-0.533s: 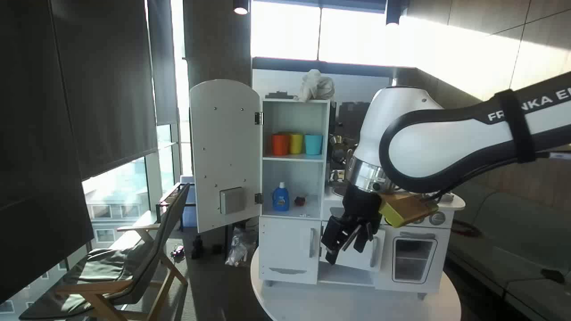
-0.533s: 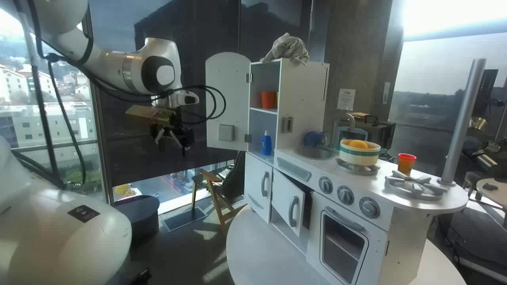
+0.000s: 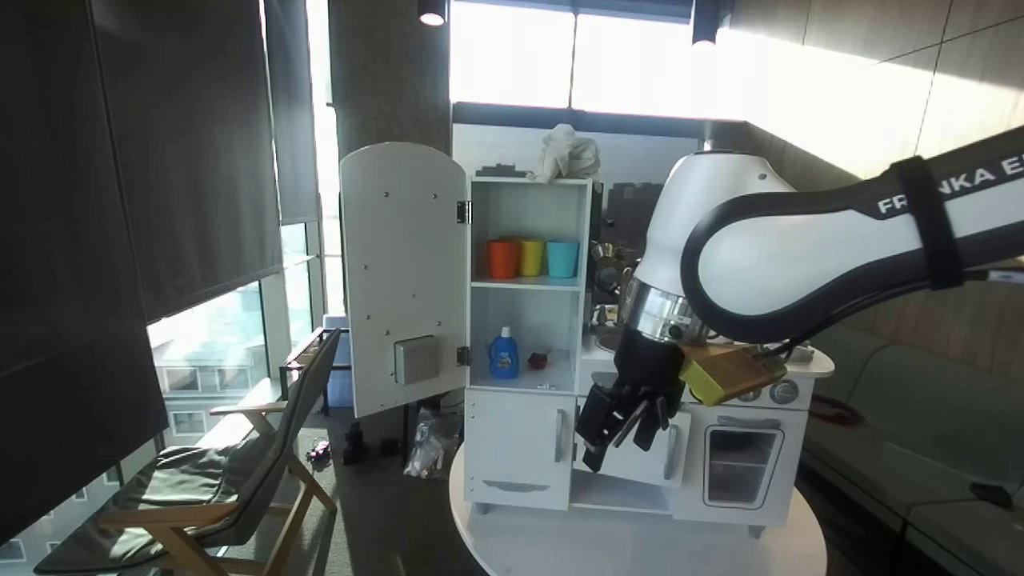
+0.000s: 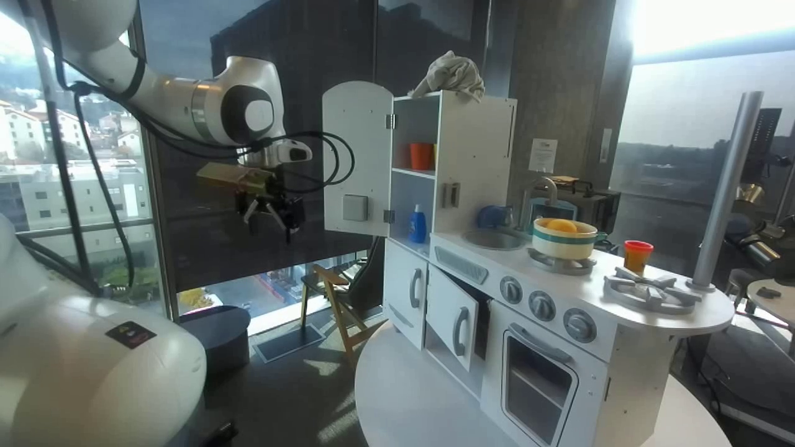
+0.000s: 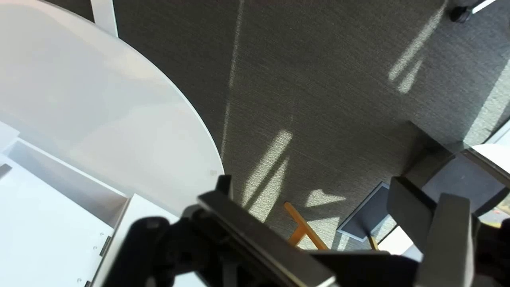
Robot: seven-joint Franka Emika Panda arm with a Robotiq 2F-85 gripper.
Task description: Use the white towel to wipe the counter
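The white towel [image 3: 568, 154] lies crumpled on top of the tall shelf of the toy kitchen; it also shows in an exterior view [image 4: 453, 76], draped over the top edge. The white counter [image 4: 590, 282] with sink and burners is lower, beside the tall shelf. My gripper [image 3: 620, 448] is open and empty, in the air and well below the towel's height. It also shows in an exterior view [image 4: 270, 226], apart from the kitchen. In the wrist view my gripper [image 5: 312, 185] has its fingers wide apart with only floor and chair between. The towel is out of the wrist view.
The tall shelf's door [image 3: 408, 280] stands open. Cups [image 3: 502, 259] and a blue bottle [image 3: 504, 358] are on its shelves. A pot [image 4: 564, 243], a red-lidded jar [image 4: 637, 256] and a metal pole [image 4: 726, 192] stand on the counter. A lower cabinet door [image 4: 450, 316] is ajar.
The arm and gripper have not moved. The towel and the kitchen have not moved.
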